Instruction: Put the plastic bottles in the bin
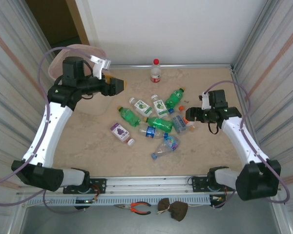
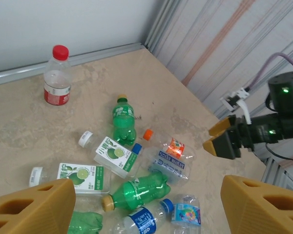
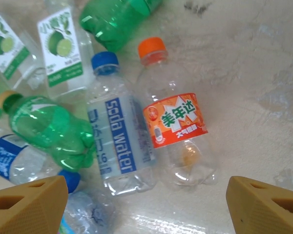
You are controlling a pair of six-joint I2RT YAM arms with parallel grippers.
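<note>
Several plastic bottles lie jumbled mid-table [image 1: 154,122], green and clear. One red-capped bottle [image 1: 156,71] stands upright by the back wall. The pinkish bin [image 1: 88,48] sits at the back left, partly hidden behind my left arm. My left gripper [image 1: 115,85] hangs open and empty high beside the bin, looking down on the pile [image 2: 136,190]. My right gripper [image 1: 189,116] is above the pile's right edge. It stands open [image 3: 146,185], its fingers still well above a clear orange-labelled bottle [image 3: 173,122] and a blue "soda water" bottle [image 3: 119,136], touching neither.
Pale striped curtains close in the left and right sides [image 1: 278,58]. A white wall runs along the back. Pliers [image 1: 136,208] and a dark lump [image 1: 173,209] lie beyond the front rail. Bare tabletop shows at the front left [image 1: 88,151].
</note>
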